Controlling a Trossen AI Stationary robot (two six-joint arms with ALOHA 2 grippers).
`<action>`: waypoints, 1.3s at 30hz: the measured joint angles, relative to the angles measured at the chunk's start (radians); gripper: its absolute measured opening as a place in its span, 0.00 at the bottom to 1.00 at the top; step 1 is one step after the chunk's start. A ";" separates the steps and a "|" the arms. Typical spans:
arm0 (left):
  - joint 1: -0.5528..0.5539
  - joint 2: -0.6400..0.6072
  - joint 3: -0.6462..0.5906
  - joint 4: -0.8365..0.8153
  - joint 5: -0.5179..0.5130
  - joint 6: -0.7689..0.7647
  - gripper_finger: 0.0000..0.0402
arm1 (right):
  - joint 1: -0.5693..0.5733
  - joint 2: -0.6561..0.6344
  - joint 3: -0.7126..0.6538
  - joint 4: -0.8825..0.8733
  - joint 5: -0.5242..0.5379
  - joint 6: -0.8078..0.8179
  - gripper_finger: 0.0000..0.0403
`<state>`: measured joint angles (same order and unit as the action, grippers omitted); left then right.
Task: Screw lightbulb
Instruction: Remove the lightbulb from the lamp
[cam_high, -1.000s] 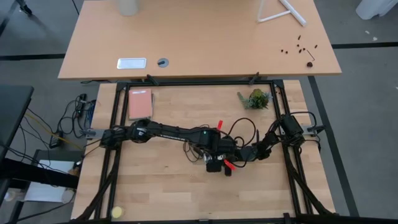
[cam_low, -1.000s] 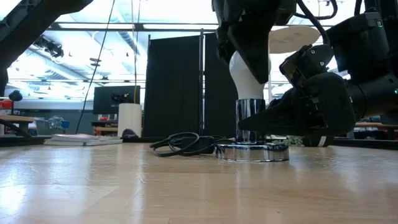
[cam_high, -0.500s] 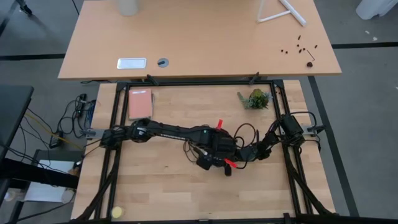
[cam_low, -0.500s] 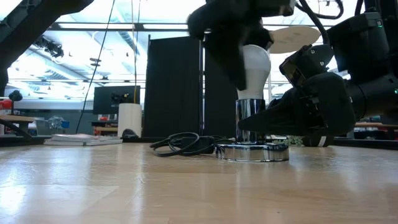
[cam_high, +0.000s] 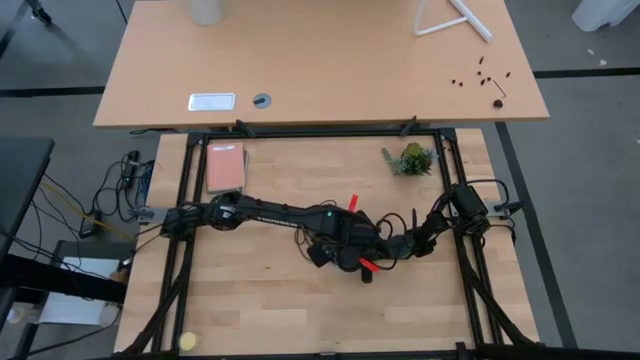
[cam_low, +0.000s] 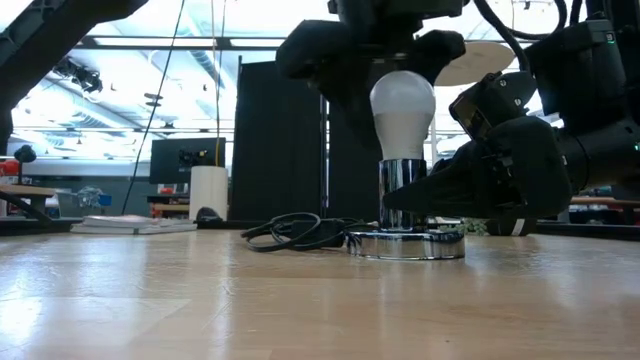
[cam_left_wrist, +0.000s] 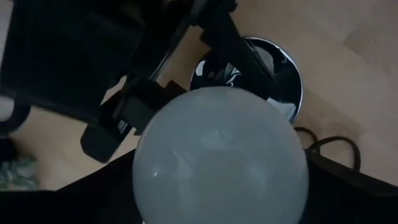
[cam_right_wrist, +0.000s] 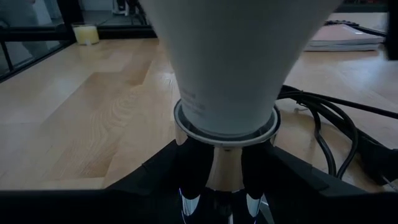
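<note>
A: What does the lightbulb (cam_low: 402, 105) look like?

B: Matte white, pear-shaped, round dome on top and narrowing downward. From the left wrist view it fills the middle as a pale frosted globe (cam_left_wrist: 221, 158). From the right wrist view you see the white neck tapering to a thin rim (cam_right_wrist: 225, 68), with faint grey print near that rim.

A: Where is it?

B: Upright in the shiny socket column (cam_low: 403, 190), which rises from the round chrome socket disc (cam_low: 405, 243) on the wooden tabletop (cam_low: 200, 300). The bulb stands straight above the disc's middle.

A: And the left pincer (cam_low: 372, 45)?

B: Above and around the bulb's dome. Its dark fingers sit on either side of the dome, spread wide; I cannot tell whether they touch the glass or stand off it.

A: The right pincer (cam_low: 425, 195)?

B: Low, beside the disc on the side away from the cord, reaching in level. Its fingers (cam_right_wrist: 193, 168) are clenched on the chrome socket column just under the bulb's rim.

A: Anything else near the disc?

B: A black cord (cam_low: 300, 232) coils on the tabletop just beside the disc. Farther from the disc, across the frame, a pink book (cam_high: 225, 166) lies flat, and a small green plant (cam_high: 411, 159) sits toward the far rail.
</note>
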<state>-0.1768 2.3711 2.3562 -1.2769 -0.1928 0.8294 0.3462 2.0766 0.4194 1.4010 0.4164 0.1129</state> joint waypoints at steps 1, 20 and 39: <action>-0.002 0.000 0.000 0.000 0.000 0.022 0.80 | 0.000 0.000 0.000 0.000 0.000 0.000 0.49; -0.028 0.000 0.000 0.027 -0.026 -0.409 0.68 | 0.000 0.000 0.000 0.000 0.000 0.000 0.49; -0.028 0.000 -0.001 0.036 -0.010 -1.294 0.71 | 0.000 0.000 -0.001 -0.001 -0.001 0.007 0.49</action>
<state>-0.2050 2.3714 2.3550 -1.2411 -0.2028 -0.4642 0.3466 2.0763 0.4187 1.4004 0.4156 0.1194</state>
